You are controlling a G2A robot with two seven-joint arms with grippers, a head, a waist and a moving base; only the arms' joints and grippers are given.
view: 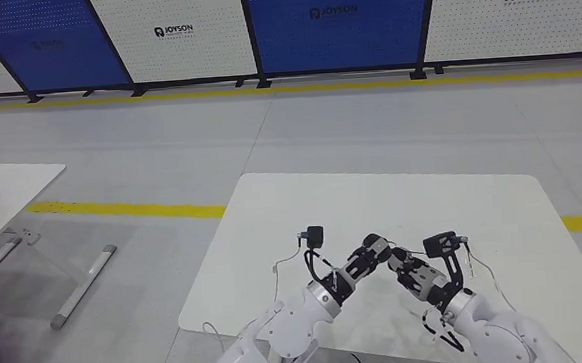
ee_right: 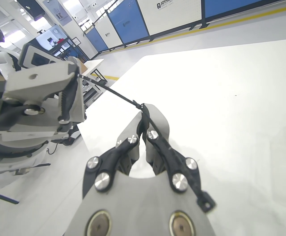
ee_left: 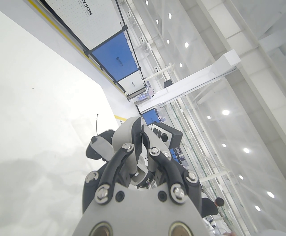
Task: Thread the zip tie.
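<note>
We see white arm shells (view: 298, 326) with black joint sections, thin cables (view: 277, 275) looping by the wrists and a dark camera block (view: 314, 235) on each. On the left gripper (ee_left: 141, 127) and right gripper (ee_right: 143, 110) we note grey metal plates (ee_right: 143, 201), black linkage bars (ee_right: 120, 152) pinned with round silver screws (ee_right: 102, 178), ribbed black pads (ee_left: 136, 138) and two brass-coloured discs (ee_right: 178, 225) apiece

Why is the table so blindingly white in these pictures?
Left wrist view: the table washes out to blank white, ceiling lamps flare as blobs. Right wrist view: bright too, so the black zip tie stands out. Top view: even light, little glare.
</note>
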